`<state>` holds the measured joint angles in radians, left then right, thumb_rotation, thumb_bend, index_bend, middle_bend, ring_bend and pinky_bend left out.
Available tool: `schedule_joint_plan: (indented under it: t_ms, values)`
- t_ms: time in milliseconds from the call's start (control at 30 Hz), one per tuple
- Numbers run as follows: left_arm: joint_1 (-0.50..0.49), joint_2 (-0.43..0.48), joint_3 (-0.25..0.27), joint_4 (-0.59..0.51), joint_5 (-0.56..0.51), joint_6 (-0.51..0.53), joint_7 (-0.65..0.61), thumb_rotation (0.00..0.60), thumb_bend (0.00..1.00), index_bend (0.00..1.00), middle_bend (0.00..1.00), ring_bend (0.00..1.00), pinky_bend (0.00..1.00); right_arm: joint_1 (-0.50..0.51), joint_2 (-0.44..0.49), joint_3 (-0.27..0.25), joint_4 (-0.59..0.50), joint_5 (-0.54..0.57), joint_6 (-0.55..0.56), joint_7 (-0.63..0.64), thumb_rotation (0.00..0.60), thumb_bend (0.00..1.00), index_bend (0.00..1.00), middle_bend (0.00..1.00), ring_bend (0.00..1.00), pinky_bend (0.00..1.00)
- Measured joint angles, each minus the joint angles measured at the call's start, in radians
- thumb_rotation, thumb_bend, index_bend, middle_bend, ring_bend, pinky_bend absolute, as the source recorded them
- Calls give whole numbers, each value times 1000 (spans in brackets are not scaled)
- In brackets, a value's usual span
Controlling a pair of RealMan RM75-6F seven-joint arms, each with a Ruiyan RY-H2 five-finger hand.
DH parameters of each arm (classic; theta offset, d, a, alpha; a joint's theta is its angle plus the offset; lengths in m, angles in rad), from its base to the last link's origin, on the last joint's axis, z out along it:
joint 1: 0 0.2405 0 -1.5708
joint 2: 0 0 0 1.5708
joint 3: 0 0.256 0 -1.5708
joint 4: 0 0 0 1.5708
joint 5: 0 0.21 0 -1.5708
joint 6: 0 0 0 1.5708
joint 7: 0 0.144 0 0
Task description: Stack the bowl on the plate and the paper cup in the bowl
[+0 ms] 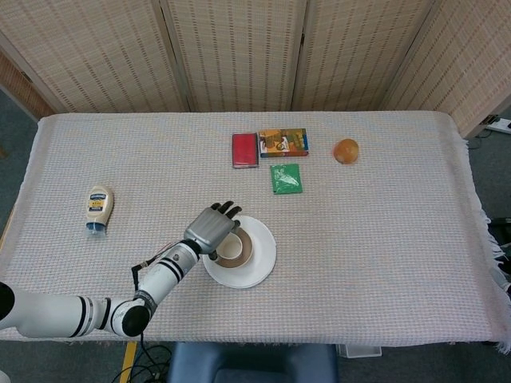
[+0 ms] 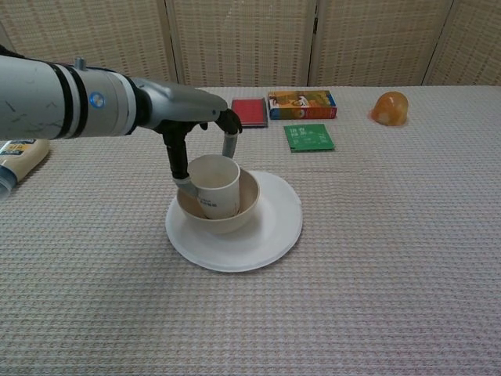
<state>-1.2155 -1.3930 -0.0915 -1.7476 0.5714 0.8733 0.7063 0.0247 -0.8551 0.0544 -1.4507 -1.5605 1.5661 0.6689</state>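
Looking across the woven beige tablecloth (image 2: 376,258) from our near edge, we first meet the round white plate (image 2: 270,235), lying flat a little left of centre. On it sits the shallow cream bowl (image 2: 249,196), and inside the bowl stands the white paper cup (image 2: 217,185), upright or nearly so, its mouth open to the top. Our left hand (image 2: 200,125) arches over the cup from the left: thumb and one finger touch the cup on opposite sides, the other fingers curled above it. Whether that pinch bears any weight we cannot tell. We do not see our right hand in either view.

Further left, near the table's edge, lies a squeeze bottle of mayonnaise (image 1: 99,207) on its side. Beyond the plate, a flat green packet (image 2: 308,136) lies alone. Behind it, side by side, are a red wallet-like case (image 2: 250,111) and a colourful printed box (image 2: 301,104). Well to the right rests a small orange round object (image 2: 390,107). A woven folding screen (image 1: 239,48) closes the far side.
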Motion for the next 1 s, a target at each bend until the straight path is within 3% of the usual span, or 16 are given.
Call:
schedule_joint_plan:
  t_ms: [233,467,700,1000]
  values:
    - [-8,-23,9,30,7,-8,-12,600,152,448,129,0,201,-2,0,0,4,-1,5,7,600,259,13,25,0,0]
    - [-6,-35,13,46,29,-7,-32,600,153,373,129,0,201,-4,0,1,5,0,7,10,600,259,17,26,0,0]
    - [-1,-35,12,23,50,23,-35,600,153,296,128,0,201,-5,-1,2,5,0,10,9,600,259,18,26,0,0]
    - [2,-5,9,-40,43,56,-24,600,153,283,128,0,200,-6,-2,4,5,3,10,7,600,259,18,25,0,0]
